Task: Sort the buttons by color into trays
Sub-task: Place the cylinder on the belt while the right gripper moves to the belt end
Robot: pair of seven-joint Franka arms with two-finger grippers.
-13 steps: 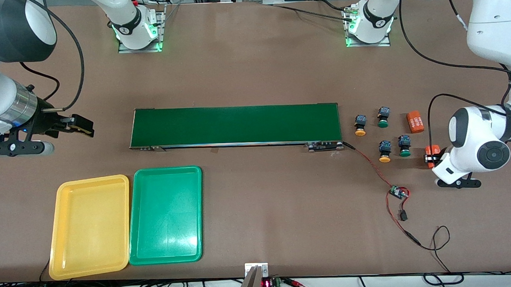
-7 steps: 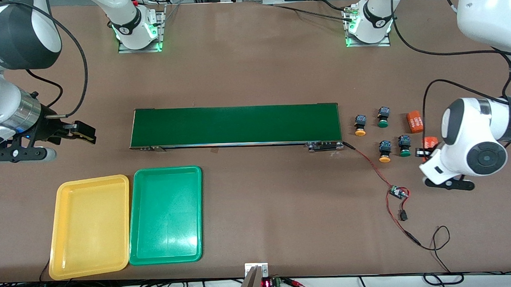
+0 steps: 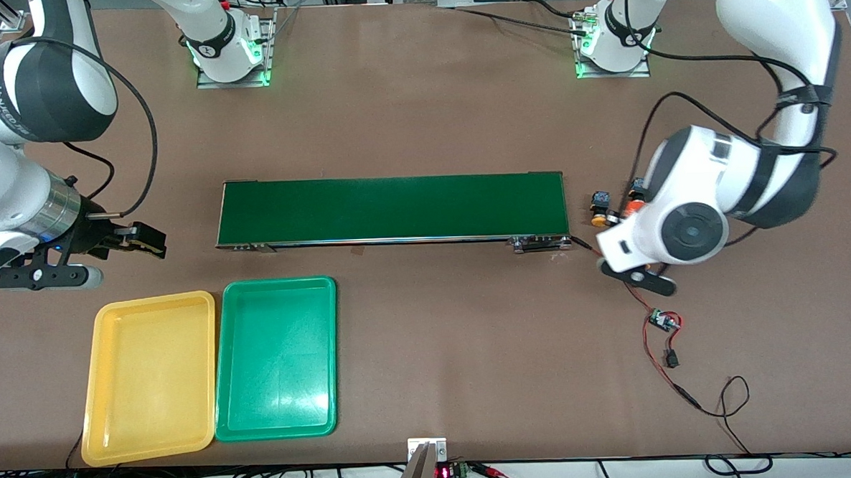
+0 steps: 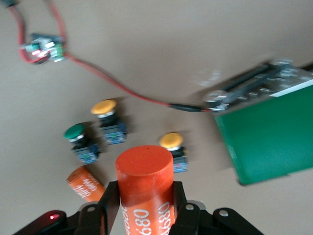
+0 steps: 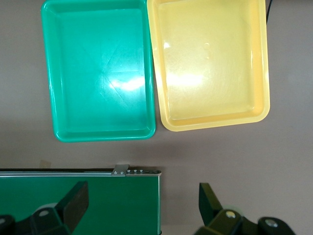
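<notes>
- Left gripper point(image 4: 145, 208) clamped on an orange cylinder point(image 4: 145, 183) marked 4680, up over the buttons by the conveyor belt point(image 3: 392, 209).
- Two yellow-capped buttons point(image 4: 104, 108) and one green-capped button point(image 4: 75, 132) in sight on the table below.
- Right gripper point(image 5: 142, 203) spread wide, nothing held, waiting above the belt's end near the trays.
- Yellow tray point(image 3: 150, 377) and green tray point(image 3: 275, 358) touching, side by side.
</notes>
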